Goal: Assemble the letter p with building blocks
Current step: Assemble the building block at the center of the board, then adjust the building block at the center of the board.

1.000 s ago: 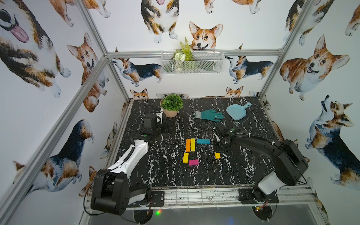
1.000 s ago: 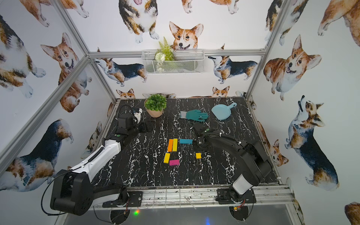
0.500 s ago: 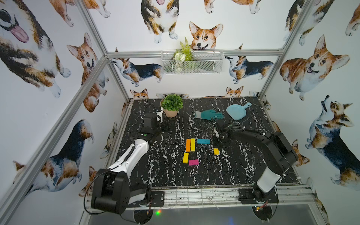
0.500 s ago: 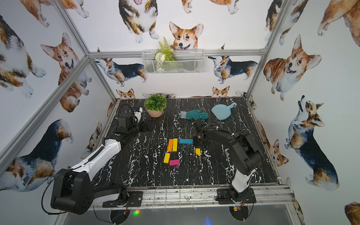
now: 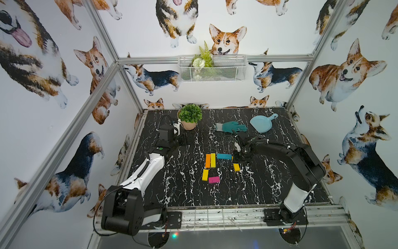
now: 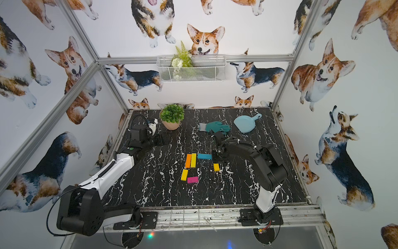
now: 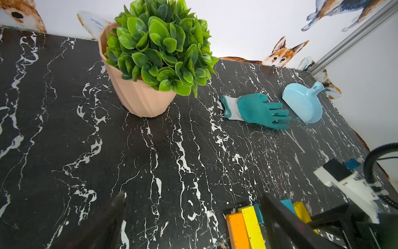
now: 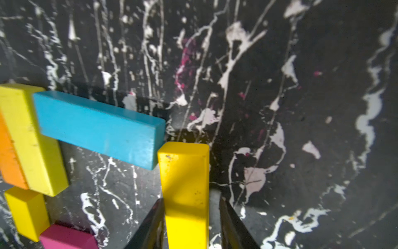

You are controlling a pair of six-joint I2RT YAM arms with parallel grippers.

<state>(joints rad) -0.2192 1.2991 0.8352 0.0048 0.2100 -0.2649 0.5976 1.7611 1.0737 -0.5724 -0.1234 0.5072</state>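
Observation:
Six building blocks lie mid-table. An orange block (image 5: 207, 160) and a yellow block (image 5: 213, 160) lie side by side, with a teal-blue block (image 5: 224, 156) running right from their far end. A shorter-looking yellow block (image 5: 205, 174) and a magenta block (image 5: 214, 179) lie nearer the front. My right gripper (image 8: 191, 200) straddles a third yellow block (image 8: 185, 183) whose far corner meets the teal-blue block (image 8: 97, 127); a gap shows beside one finger, so it stands open. My left gripper (image 7: 193, 195) hovers wide open and empty at the back left.
A potted plant (image 5: 189, 116) stands at the back left beside my left gripper (image 5: 186, 140). A teal glove (image 5: 231, 126) and a light-blue toy pan (image 5: 262, 122) lie at the back right, just behind my right arm (image 5: 280, 151).
My right gripper has carried the yellow block a little back and left, up to the teal-blue block's right end, and its jaws have parted. The left arm is still.

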